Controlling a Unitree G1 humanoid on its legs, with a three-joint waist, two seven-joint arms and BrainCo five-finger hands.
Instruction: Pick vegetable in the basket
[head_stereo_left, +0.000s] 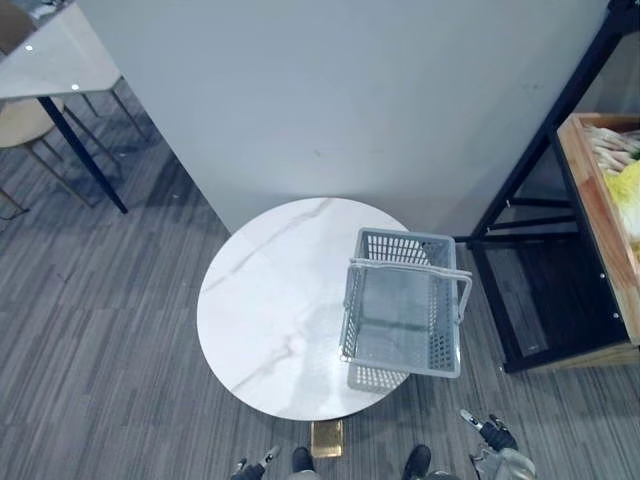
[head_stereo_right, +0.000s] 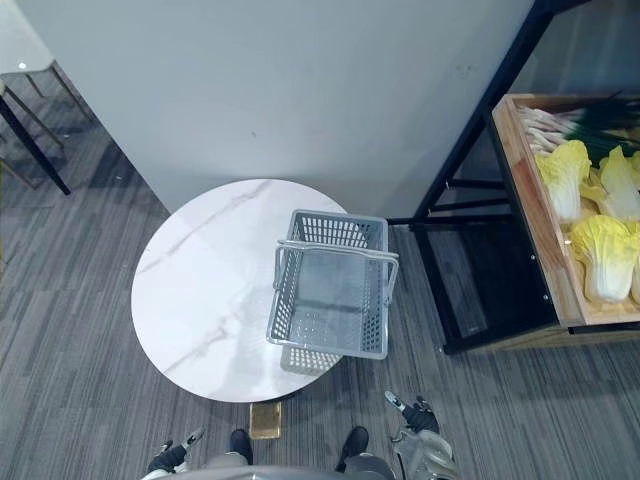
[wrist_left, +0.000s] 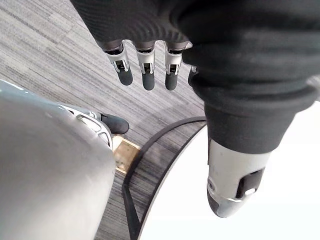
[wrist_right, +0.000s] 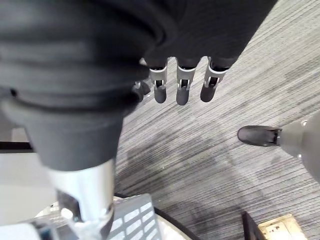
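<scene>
Judge the task at its opening step: the basket stands empty on the right part of the round table, close to its edge. The cabbages lie in the wooden crate on the black rack, well apart from the basket.

The left hand and right hand hang low, fingers straight, holding nothing.

Next, reach the right hand to the basket. Clear its near rim. Open floor lies between table and rack.
</scene>
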